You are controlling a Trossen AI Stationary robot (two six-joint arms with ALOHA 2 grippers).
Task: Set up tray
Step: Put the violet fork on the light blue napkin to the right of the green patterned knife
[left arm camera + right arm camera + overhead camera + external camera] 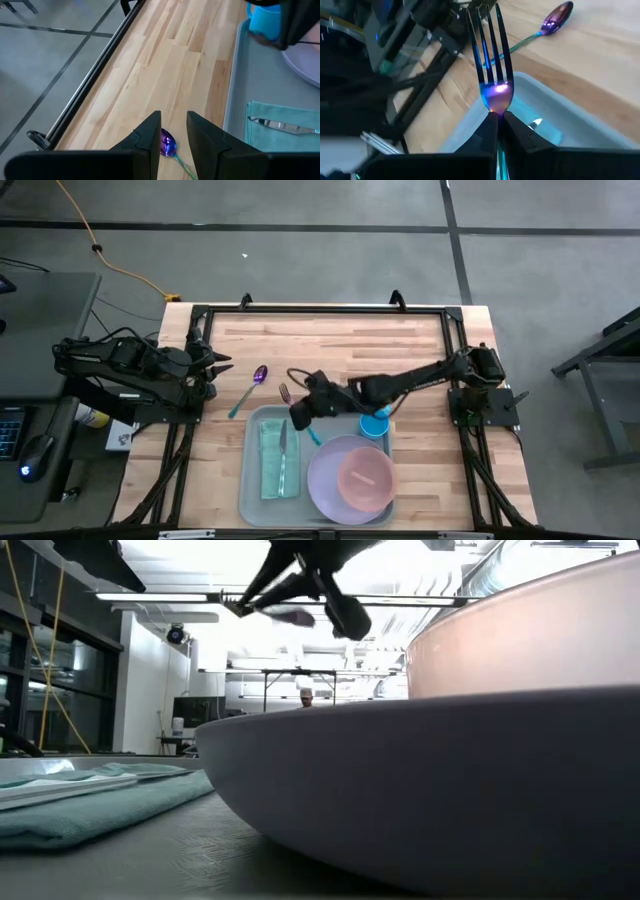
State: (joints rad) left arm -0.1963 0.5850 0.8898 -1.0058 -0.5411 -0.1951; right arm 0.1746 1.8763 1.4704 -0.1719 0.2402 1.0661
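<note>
The grey-blue tray (252,480) lies at the table's near edge. On it are a teal cloth (270,465) with a knife (283,448), a lavender plate (325,480) with a pink bowl (365,475), and a blue cup (375,426). My right gripper (300,416) hangs over the tray's far left corner, shut on an iridescent fork (492,60). A purple spoon (250,388) lies flat on the wood left of the tray. My left gripper (173,132) waits open above the table's left side, to the left of the spoon, touching nothing. My right gripper pinches the fork between its two fingers at the neck just behind the head (496,106). The tines (487,35) stick out beyond the fingertips, roughly in line with them, and the teal handle (313,436) trails back under the gripper. The fork is lifted clear of tray and table.
The table's black frame rail (320,308) runs along the far edge, with arm mounts at both sides. Bare wood lies between the tray and the far rail. In the low view the plate's rim (400,790) fills the foreground, with the cloth (90,805) beside it.
</note>
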